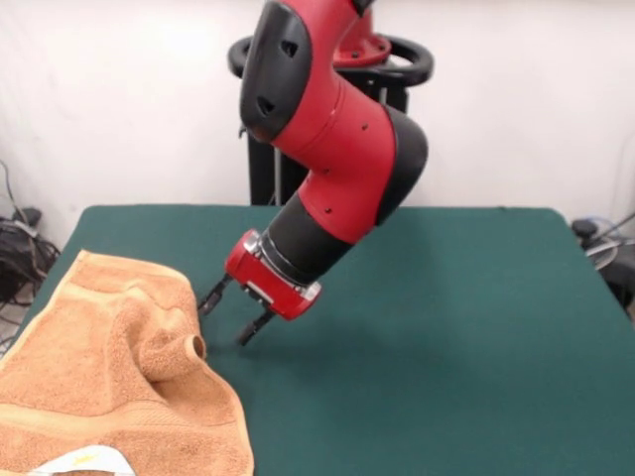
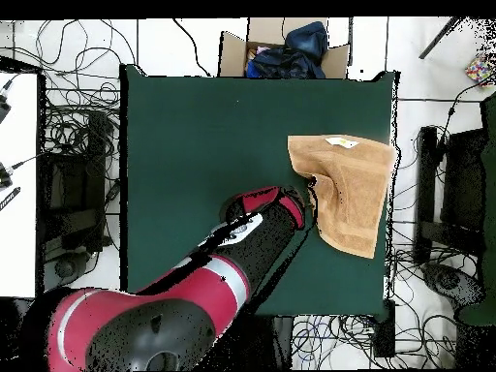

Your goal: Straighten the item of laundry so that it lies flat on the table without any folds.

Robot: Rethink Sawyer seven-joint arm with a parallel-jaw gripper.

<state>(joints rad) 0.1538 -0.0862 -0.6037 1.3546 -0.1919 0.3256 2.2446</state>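
The green tabletop (image 1: 446, 337) carries only the towel (image 1: 109, 377), lying at one corner with a raised fold near its inner edge. The gripper (image 1: 230, 312) hovers just beside that fold, fingers apart and empty. A shallow pinch could bunch the cloth further; nothing blocks the approach.

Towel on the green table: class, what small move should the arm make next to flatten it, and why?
Probably ease the open gripper toward the raised ridge in the towel and close on that edge. The towel is bunched there, not flat on the table, and the fingers hang empty beside the fold.
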